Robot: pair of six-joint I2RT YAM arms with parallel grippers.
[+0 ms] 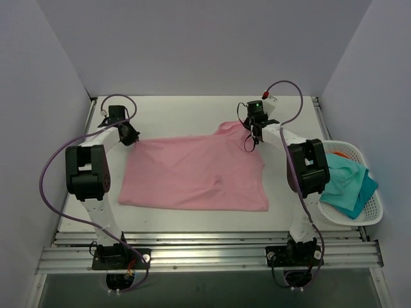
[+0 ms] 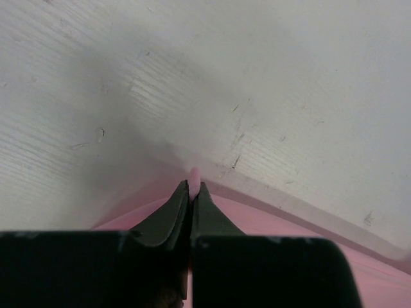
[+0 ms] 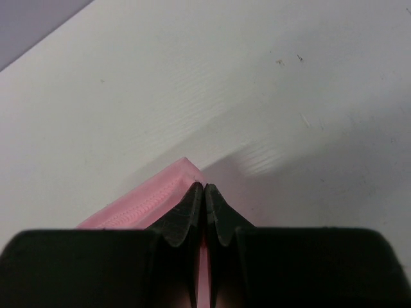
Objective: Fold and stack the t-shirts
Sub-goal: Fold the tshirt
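The pink t-shirt [image 1: 192, 173] lies spread across the middle of the table [image 1: 180, 115], its two far corners pinched, one in the closed left claw [image 2: 192, 187], one in the closed right claw [image 3: 203, 188]. The left bite looks thin, barely a nub past the tips, so lifting could pull it free and skew the fold.

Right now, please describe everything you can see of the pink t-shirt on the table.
The pink t-shirt is plain, light pink soft cloth with no print. It lies spread on the white table as a rough rectangle with a few shallow wrinkles. Its two far corners are pinched. The left gripper is shut on the far left corner. The right gripper is shut on the far right corner, where a stitched hem shows. That right corner seems slightly drawn up and away from the rest.
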